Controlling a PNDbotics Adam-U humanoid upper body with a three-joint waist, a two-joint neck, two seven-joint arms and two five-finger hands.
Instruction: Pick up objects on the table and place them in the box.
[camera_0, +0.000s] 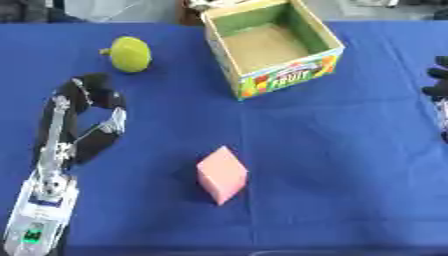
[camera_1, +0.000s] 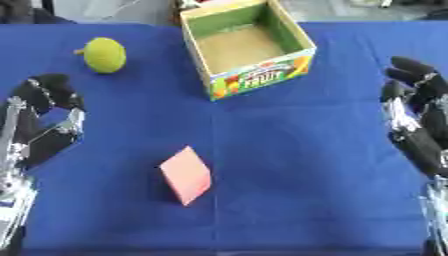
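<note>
The pink block lies alone near the middle of the blue table, well apart from everything else and roughly between the two hands, which I judge leaves either one free to reach it. It looks like a small plain-faced box of a salmon pink, resting askew with one corner towards the camera. The yellow-green fruit sits at the far left of the cloth, near the box but not touching it; it is rounded, with a short nub at one side. The box stands at the far middle, open-topped, green inside its walls with a bare brown floor (a bright fruit print runs along its near face), and nothing is in it, so the task appears hardly begun. The left hand hovers at the left side, fingers curled in a loose hook around nothing. The right hand waits at the right edge, fingers gently bent and relaxed, holding nothing.
</note>
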